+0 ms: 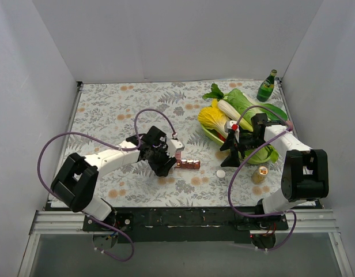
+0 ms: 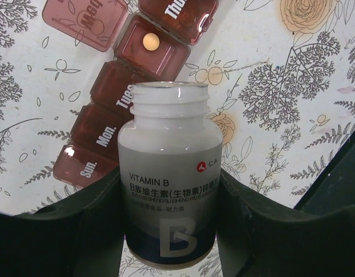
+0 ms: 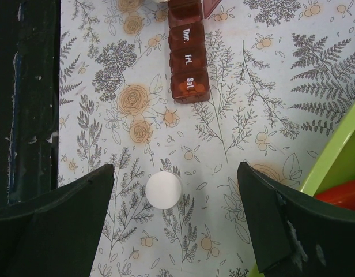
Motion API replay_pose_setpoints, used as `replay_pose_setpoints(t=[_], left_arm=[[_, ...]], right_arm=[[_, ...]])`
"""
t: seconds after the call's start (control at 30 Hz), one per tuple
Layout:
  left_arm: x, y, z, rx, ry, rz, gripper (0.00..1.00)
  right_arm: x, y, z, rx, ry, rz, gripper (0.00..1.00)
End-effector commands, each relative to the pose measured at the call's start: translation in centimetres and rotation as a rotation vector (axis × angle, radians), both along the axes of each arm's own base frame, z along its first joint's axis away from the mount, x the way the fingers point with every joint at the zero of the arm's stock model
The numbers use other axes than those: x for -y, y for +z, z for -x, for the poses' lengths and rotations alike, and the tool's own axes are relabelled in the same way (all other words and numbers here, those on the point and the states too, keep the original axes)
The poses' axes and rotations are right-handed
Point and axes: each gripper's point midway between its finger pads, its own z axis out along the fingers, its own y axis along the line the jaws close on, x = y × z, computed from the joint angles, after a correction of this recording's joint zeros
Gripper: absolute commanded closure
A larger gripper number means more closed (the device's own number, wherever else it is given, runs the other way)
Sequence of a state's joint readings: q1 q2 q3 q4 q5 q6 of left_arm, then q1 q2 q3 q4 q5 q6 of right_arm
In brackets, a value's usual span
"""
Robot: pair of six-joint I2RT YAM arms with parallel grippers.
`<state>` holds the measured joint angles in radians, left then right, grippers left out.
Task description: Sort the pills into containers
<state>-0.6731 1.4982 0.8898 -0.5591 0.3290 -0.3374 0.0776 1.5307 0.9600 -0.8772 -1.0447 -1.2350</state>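
The containers are a dark-red strip of day-labelled compartments lying at the table's middle. In the left wrist view the containers lie just beyond the bottle mouth. One compartment stands open with a single round pale pill inside, its lid flipped aside. My left gripper is shut on a white Vitamin B bottle, uncapped and tipped towards the strip; it is hidden behind the gripper in the top view. My right gripper is open and empty above a white bottle cap, right of the strip's Sat. end.
The white cap lies right of the strip. A tan-lidded little jar stands near the right arm. A green tray with vegetables fills the back right, its rim showing in the right wrist view. A green glass bottle stands in the far right corner.
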Motion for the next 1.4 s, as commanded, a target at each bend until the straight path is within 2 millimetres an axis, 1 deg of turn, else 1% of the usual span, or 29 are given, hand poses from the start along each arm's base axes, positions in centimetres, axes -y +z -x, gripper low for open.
replay_pose_setpoints(t=[0.0, 0.7, 1.07, 1.37], left_arm=[[0.59, 1.2, -0.66, 0.022, 0.0, -0.014, 1.0], [0.71, 0.78, -1.02, 0.006, 0.008, -0.105, 1.0], [1.12, 1.19, -1.45, -0.001, 0.03, -0.14, 1.0], [1.17, 1.13, -1.56, -0.006, 0.036, -0.16, 1.0]], right_arm=[[-0.17, 2.05, -0.68, 0.055, 0.002, -0.034, 0.04], [-0.07, 2.16, -0.67, 0.056, 0.0, -0.04, 0.04], [-0.04, 2.15, -0.66, 0.053, 0.001, -0.044, 0.04], [0.01, 2.19, -0.61, 0.051, 0.0, -0.047, 0.04]])
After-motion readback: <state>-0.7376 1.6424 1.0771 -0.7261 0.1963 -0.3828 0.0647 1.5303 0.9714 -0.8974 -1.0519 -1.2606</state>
